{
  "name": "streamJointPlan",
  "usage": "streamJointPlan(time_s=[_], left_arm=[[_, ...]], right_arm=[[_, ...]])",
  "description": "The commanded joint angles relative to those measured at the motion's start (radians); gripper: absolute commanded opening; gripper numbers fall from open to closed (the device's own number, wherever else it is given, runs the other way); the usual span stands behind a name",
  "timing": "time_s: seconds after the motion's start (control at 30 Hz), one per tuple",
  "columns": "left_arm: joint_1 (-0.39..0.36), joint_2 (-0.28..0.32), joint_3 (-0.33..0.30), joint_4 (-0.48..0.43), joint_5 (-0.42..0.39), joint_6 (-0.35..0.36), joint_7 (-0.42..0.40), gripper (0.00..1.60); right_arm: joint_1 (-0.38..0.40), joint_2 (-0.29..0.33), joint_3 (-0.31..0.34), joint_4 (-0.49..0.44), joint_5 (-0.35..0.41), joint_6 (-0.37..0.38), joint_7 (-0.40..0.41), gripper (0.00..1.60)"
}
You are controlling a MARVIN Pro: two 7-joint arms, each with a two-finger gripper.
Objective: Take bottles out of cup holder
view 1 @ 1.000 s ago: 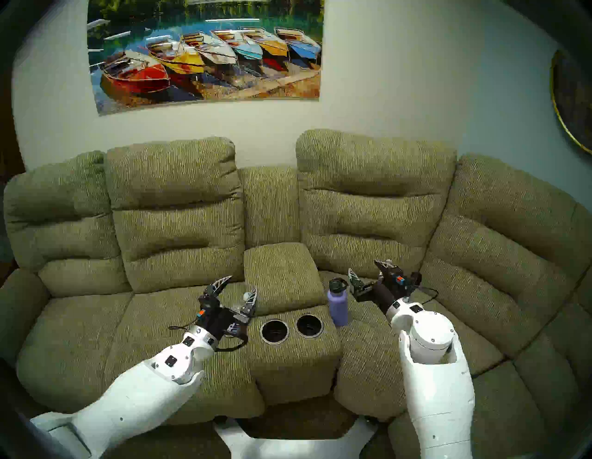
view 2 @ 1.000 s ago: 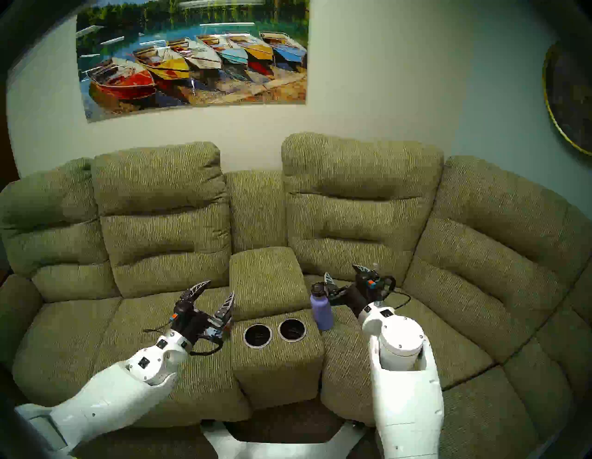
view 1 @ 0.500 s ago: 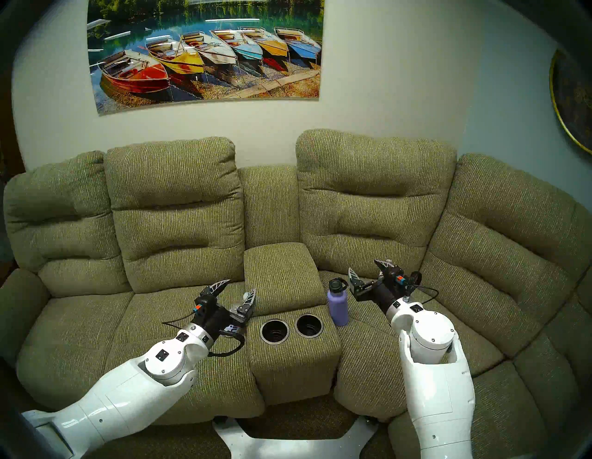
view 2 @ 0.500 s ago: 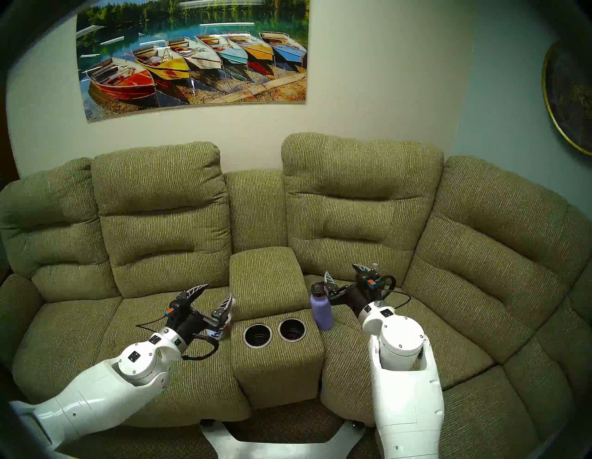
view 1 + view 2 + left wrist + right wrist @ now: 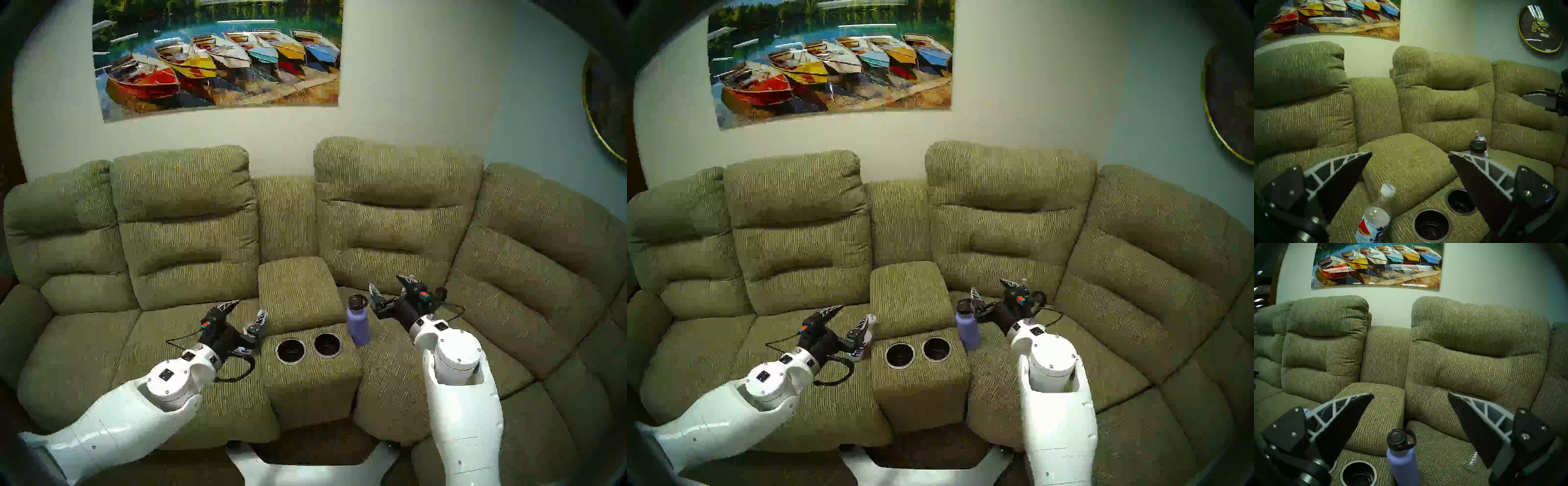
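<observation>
Ribbed olive sofa (image 5: 190, 244); cup holder (image 5: 290, 351), 2 round silver-rimmed wells, both empty. Clear plastic bottle (image 5: 1375, 218) leans on seat just below left claw (image 5: 1410, 155), jaws wide, gripping nothing. Right claw (image 5: 1411, 395) open too.

The two head views look down and forward from above onto the olive sofa (image 5: 190, 237), nearly the same picture twice, the right eye's shifted slightly so the cup holder (image 5: 308, 346) (image 5: 918, 350) sits further left. The left wrist view sits low and close over the left seat, facing about level toward the backrests past the cup holder (image 5: 1446, 213), while the right wrist view looks likewise from just right of the console. All four share the console, the cup holder (image 5: 1358, 473) and the boat painting (image 5: 217, 57).
</observation>
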Motion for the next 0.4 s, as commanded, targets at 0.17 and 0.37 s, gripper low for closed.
streamJointPlan(time_s=[0.17, 0.37], left_arm=[[-0.007, 0.008, -0.007, -0.027, 0.002, -0.013, 0.000, 1.60], [-0.009, 0.010, -0.004, -0.027, 0.000, -0.014, 0.001, 1.60]], right_arm=[[0.006, 0.001, 0.001, -0.025, 0.002, -0.004, 0.001, 1.60], [0.006, 0.001, 0.001, -0.025, 0.002, -0.004, 0.002, 1.60]])
